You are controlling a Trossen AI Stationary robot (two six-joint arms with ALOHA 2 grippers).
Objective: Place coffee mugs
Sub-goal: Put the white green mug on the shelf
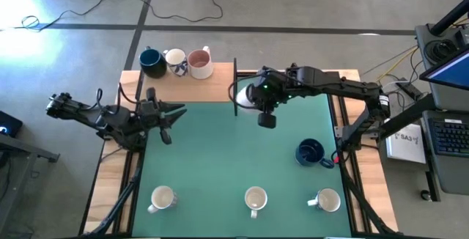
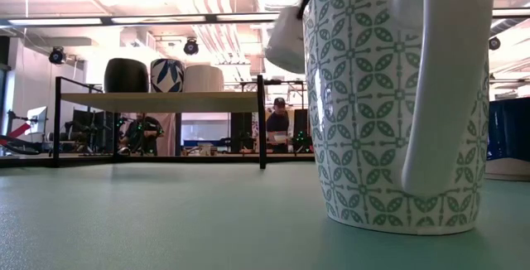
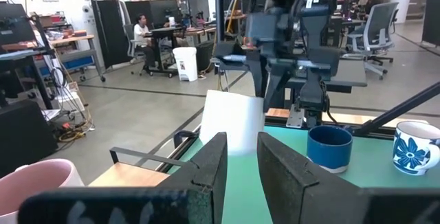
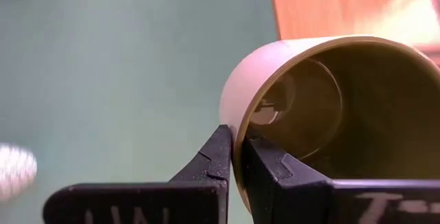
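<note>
Progress, judged from the layout: 4 mugs look placed on the green mat, 3 sit on the wood shelf at the far edge, 1 is in transit, so roughly halfway w/ 4 left to go.

Left side first. Left gripper (image 1: 163, 121) hovers over the mat's left edge near the shelf, fingers apart w/ a modest gap, nothing between them; the arm seems to be waiting. On the shelf: dark blue mug (image 1: 152, 62), glossy, round; white blue-flowered mug (image 1: 175, 61); pink-lined mug (image 1: 199, 64), ribbed ceramic. Front row on the mat: left cream mug (image 1: 162, 198), then the patterned mug (image 2: 393, 104) at centre, white glaze w/ green leaf-lattice print and a thick loop handle.

Centre-right: right gripper (image 4: 237, 157) is pinched tight on the rim of the olive-lined mug (image 4: 316, 107), one finger inside, one outside; the mug hangs tilted, above the mat's far part just beside the shelf end. Pale matte outside, shiny olive inside.

Right: second dark blue mug (image 1: 311, 153) upright on the mat, front-right white mug (image 1: 327, 200). Mat (image 1: 220, 151) is finely pebbled, flat.
</note>
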